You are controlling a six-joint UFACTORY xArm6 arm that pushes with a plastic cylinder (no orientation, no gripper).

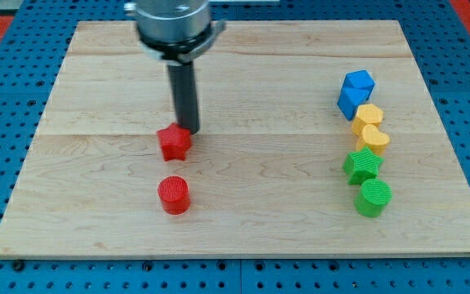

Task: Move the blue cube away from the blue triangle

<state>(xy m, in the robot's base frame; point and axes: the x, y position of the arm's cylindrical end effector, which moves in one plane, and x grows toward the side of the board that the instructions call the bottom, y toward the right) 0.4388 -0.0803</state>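
Where the dark rod descends from its grey mount at the view's top, my tip (pixel 188 131) stands on the wooden counter (pixel 96 82), just behind the upper right point of the red star (pixel 174 142); whether it touches the star or stands a hair apart cannot be told. The end effector is a plain rod with no jaws, so it neither opens nor closes and it holds nothing. Below the red star, apart from it, stands the red cylinder (pixel 174 195). The task's blue cube (pixel 358 84) sits well apart from my tip, near the view's right edge, at the head of a column of blocks. A second blue block (pixel 348 103) lies against the cube's lower left side, touching it; it is partly hidden and its shape cannot be made out. Directly below these come a yellow block (pixel 369 115) and a second yellow block (pixel 373 137), heart-like in outline, pressed together. Next down the column are the green star (pixel 362 165) and the green cylinder (pixel 374 198), each touching or almost touching its neighbour.
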